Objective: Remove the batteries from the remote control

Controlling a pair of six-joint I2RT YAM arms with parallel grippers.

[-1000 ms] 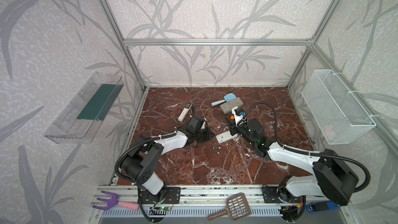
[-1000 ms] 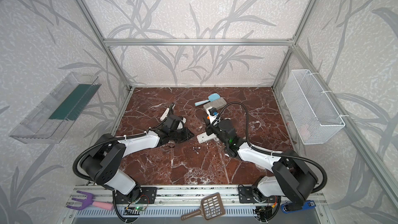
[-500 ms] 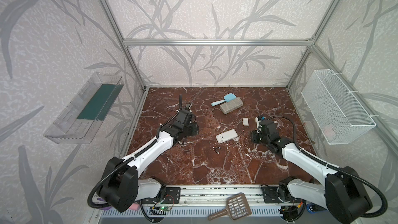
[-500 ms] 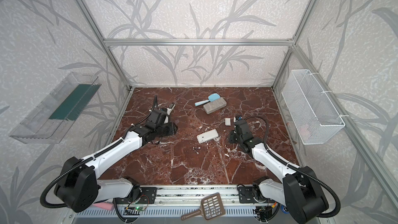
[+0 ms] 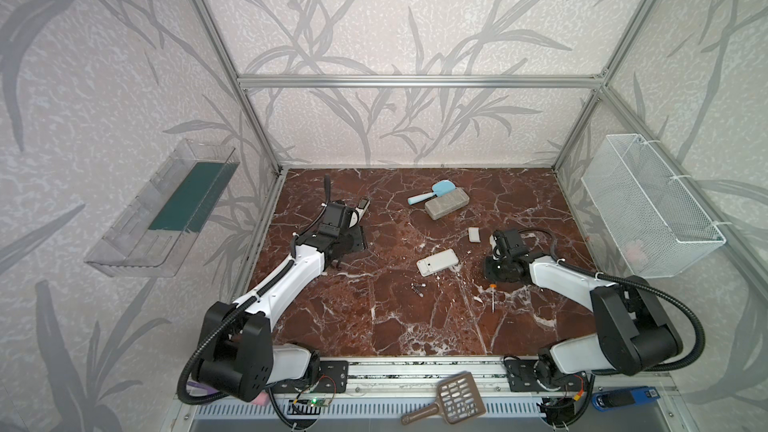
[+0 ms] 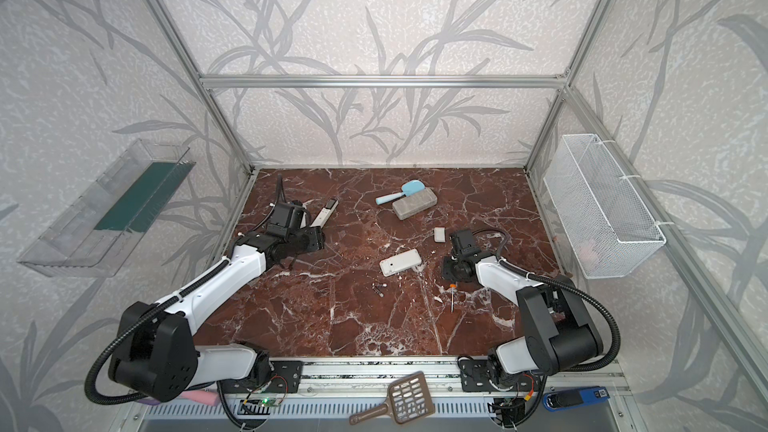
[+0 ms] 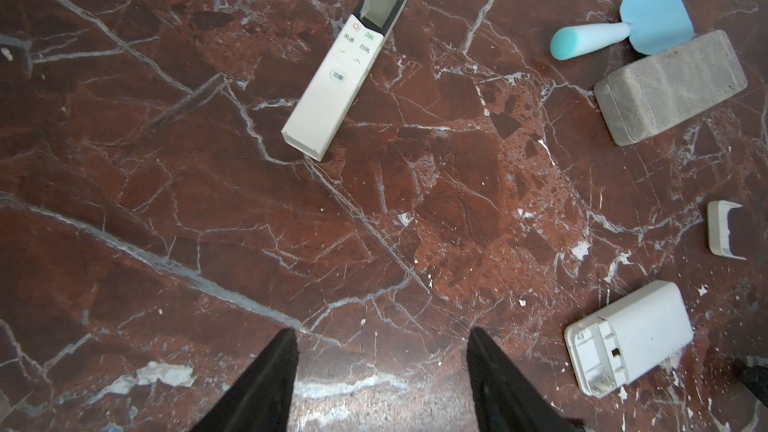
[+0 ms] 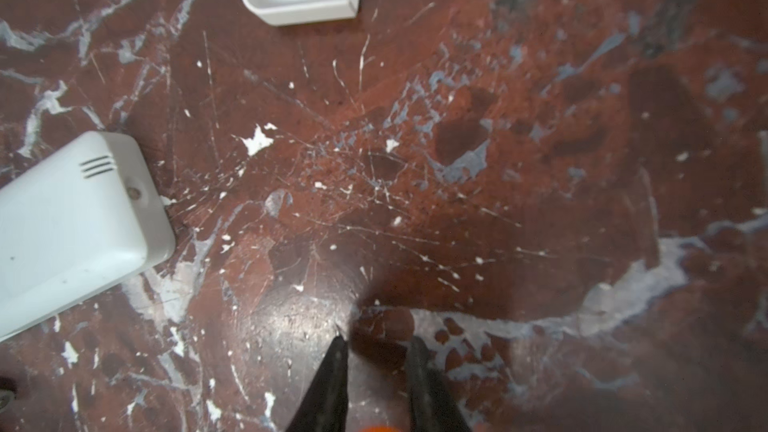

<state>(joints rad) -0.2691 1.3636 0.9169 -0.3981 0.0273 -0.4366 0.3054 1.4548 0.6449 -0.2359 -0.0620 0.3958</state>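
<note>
Red marble table [image 5: 374,326] now has both arms drawn back from the remote control [image 5: 437,262]: the left hand [image 7: 382,332] has spread wide and empty, the right hand [image 8: 378,340] stands narrowly parted with its hold unclear, and the batteries [image 5: 417,288] lie loose just beside the remote, so unloading looks done.

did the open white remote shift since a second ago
No: the open white remote lies at the same spot and angle relative to the grey block.
</note>
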